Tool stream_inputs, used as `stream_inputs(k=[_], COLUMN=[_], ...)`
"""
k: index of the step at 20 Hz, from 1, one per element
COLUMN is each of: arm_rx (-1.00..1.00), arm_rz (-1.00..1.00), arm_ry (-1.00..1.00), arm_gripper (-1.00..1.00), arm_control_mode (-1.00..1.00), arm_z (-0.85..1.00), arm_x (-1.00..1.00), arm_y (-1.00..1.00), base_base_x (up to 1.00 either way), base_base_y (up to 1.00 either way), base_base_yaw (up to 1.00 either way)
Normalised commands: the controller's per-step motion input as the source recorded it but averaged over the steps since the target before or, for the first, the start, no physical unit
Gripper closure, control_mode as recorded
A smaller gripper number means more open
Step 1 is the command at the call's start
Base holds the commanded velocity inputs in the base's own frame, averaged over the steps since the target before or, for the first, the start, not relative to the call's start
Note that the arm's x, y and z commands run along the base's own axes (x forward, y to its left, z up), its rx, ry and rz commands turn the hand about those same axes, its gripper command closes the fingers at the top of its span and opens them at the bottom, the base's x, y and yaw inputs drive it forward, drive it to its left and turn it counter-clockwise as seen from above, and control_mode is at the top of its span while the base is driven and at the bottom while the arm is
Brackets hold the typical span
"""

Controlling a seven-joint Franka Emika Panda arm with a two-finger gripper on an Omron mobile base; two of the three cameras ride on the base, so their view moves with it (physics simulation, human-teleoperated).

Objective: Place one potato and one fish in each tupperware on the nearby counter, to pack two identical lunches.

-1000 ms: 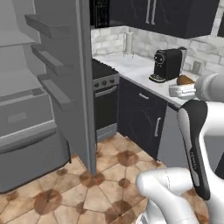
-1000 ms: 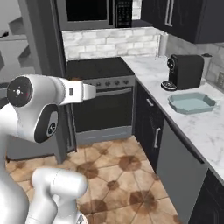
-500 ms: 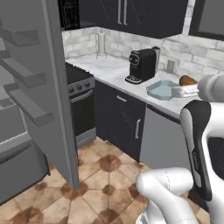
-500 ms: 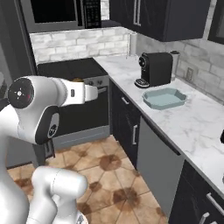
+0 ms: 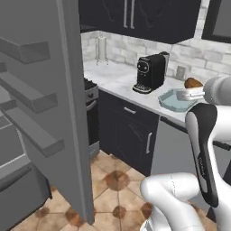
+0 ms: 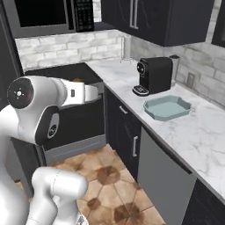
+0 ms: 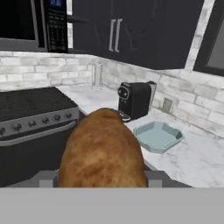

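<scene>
Hand view alone shows the pincer (image 7: 103, 181) gripping a potato (image 7: 103, 151), tupperware (image 7: 158, 135) beyond.

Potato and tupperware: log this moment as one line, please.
gripper: shut on potato | tupperware: empty, on counter beside coffee machine | arm: carrying, not over tray

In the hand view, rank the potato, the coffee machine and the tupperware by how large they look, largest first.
1. potato, though it looms only because it sits right at the camera in the gripper.
2. tupperware and coffee machine: they look too alike to rank.
</scene>
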Motion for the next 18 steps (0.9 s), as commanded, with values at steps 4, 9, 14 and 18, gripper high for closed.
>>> stream_inputs(k=[4,9,14,18], arm_rx=[0.0,0.0,0.0,0.0], arm_rz=[0.0,0.0,0.0,0.0], arm_ry=[0.0,0.0,0.0,0.0], arm_gripper=[1.0,1.0,1.0,1.0], arm_control_mode=[1.0,1.0,1.0,1.0], arm_z=[0.0,0.0,0.0,0.0], arm_x=[0.0,0.0,0.0,0.0], arm_y=[0.0,0.0,0.0,0.0], base_base_x=[0.95,0.73,0.8,0.91], base_base_y=[-0.57,-0.89,-0.89,-0.8], base_base_yaw=[-0.09,-0.02,-0.07,-0.31])
